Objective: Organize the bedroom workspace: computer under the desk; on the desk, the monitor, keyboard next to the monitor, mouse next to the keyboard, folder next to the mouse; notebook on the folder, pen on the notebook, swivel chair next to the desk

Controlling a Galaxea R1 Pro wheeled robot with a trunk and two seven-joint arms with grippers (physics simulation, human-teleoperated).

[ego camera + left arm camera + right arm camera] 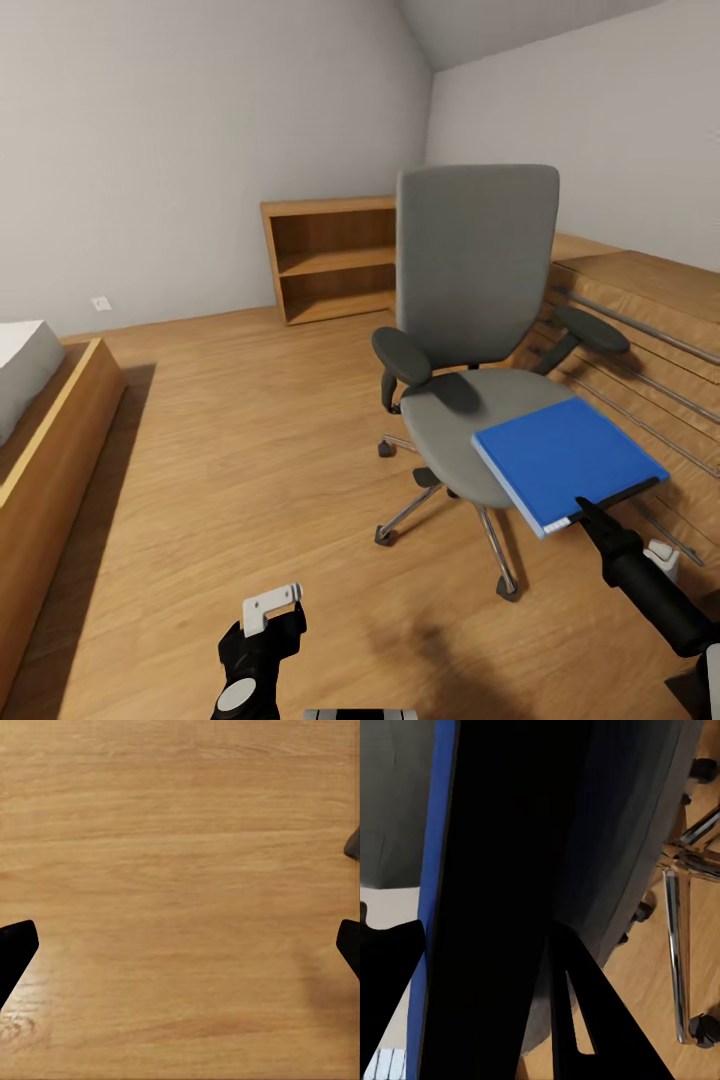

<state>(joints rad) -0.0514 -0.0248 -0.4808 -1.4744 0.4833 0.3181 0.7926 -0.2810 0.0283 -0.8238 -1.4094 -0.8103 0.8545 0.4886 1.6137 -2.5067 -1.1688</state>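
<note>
Above the swivel chair (470,400) seat's front corner, the blue folder (565,460) juts over the edge, its near edge pinched in the right gripper (585,507); the left gripper (265,625) hangs spread above the floor (180,870).

Bedroom: bed (40,420), bookshelf (330,258), swivel chair (470,300)

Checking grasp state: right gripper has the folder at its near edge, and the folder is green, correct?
Not quite. The folder is blue, not green; the head view shows it. The rest holds: the right gripper is at its near edge, over the chair seat.
</note>
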